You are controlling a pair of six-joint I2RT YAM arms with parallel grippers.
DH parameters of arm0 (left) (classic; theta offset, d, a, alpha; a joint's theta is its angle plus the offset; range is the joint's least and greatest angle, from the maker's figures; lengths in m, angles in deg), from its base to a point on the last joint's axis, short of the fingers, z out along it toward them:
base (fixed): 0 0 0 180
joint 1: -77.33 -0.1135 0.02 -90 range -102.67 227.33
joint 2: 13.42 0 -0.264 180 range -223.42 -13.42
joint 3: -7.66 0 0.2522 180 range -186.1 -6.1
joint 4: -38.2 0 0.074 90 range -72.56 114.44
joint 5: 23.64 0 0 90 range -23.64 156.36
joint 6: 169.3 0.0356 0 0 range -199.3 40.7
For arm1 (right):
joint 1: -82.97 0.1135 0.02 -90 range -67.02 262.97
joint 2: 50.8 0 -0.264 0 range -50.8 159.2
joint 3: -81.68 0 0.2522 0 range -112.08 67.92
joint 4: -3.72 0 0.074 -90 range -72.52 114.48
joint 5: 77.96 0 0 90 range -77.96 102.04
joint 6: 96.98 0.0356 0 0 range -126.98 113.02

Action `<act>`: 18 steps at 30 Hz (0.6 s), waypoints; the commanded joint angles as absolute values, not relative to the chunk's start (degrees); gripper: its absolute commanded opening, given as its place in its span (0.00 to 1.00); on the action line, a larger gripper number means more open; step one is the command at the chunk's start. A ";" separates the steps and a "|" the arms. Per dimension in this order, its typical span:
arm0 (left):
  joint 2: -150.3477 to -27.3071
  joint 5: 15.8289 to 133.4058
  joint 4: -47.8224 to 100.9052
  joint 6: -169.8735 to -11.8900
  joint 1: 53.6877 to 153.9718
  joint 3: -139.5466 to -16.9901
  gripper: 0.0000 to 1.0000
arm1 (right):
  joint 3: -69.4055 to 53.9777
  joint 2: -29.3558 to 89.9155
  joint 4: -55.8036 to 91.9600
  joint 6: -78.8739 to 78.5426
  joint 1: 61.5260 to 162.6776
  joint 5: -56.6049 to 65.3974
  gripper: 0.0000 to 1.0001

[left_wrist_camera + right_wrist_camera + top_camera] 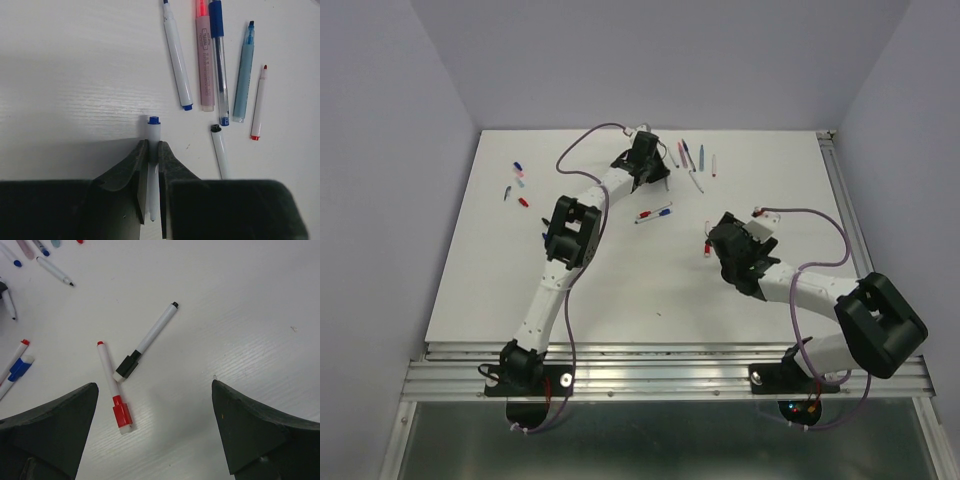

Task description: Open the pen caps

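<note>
My left gripper is shut on a slim white pen with a blue end, at the far middle of the table; the top view shows this gripper beside a row of pens. My right gripper is open and empty, low over the table. A red cap on a white pen lies just inside its left finger. A black cap on a second white pen lies beside it. A blue cap on a third pen shows at the left edge. Several loose caps lie at the far left.
A row of pens lies right of my left gripper: a white pen, a pink highlighter, a blue pen, a light blue highlighter, and two more white pens. Two capped pens lie mid-table between the arms.
</note>
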State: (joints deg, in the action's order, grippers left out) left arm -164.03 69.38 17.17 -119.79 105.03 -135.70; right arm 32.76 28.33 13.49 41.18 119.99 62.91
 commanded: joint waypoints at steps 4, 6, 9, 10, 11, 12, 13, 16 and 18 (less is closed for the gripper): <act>-162.75 71.10 20.39 -120.69 105.63 -137.94 0.39 | 33.47 28.74 8.87 40.48 119.01 61.87 1.00; -162.05 71.54 20.48 -120.61 105.63 -136.89 0.51 | 33.20 29.27 9.31 40.48 118.84 61.52 1.00; -160.12 72.77 20.75 -120.35 105.81 -136.62 0.63 | 31.98 29.88 11.67 41.27 118.40 60.38 1.00; -158.89 72.95 20.75 -120.17 105.81 -136.70 0.67 | 31.02 30.06 12.55 42.66 118.13 60.03 1.00; -158.18 73.38 20.83 -119.82 105.81 -136.79 0.72 | 31.01 30.23 13.26 43.20 118.13 59.76 1.00; -156.44 74.26 20.83 -119.56 105.89 -136.97 0.78 | 29.79 30.23 14.92 43.90 117.87 59.50 1.00; -155.38 74.79 20.75 -119.29 105.81 -136.79 0.81 | 28.99 30.41 16.15 44.95 117.43 59.24 1.00; -149.23 76.29 20.75 -117.63 105.89 -133.29 0.91 | 25.30 31.64 19.06 46.11 116.12 56.61 1.00; -145.19 76.38 20.75 -115.44 105.98 -127.34 0.93 | 23.46 32.51 19.15 44.18 115.15 54.33 1.00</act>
State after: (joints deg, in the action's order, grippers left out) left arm -159.06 74.37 19.53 -119.46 105.58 -132.33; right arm 29.75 31.39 17.58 43.89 116.89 57.27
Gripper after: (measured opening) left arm 0.913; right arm 0.999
